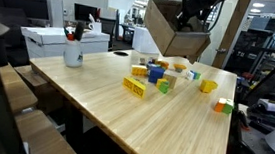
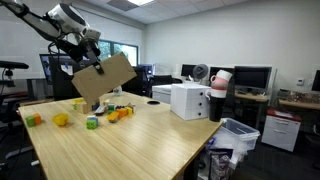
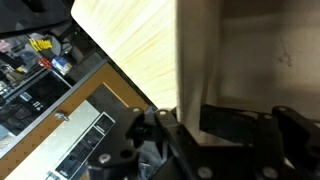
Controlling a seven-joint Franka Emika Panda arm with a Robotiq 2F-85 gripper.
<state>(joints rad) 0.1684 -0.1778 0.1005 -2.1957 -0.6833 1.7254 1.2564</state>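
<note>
Cardboard box (image 2: 103,78) aloft above wooden table (image 2: 130,140), gripper (image 2: 86,58) clamped on its edge.

I see a bright, evenly lit office in both exterior views. The light comes from overhead: a ceiling panel (image 2: 140,3) glares white at the top edge, and a window (image 2: 122,50) behind it adds daylight. The tabletop (image 1: 164,120) carries a soft sheen, with only faint, short shadows under the things on it. Both views are small and coarse, so fine detail smears. In the wrist view the tabletop is washed out to pale yellow, while the claw (image 3: 215,125) sits in deep shadow, almost black and blurred. The cardboard box (image 3: 250,50) fills the right side, too near the lens, out of focus and dull grey.
</note>
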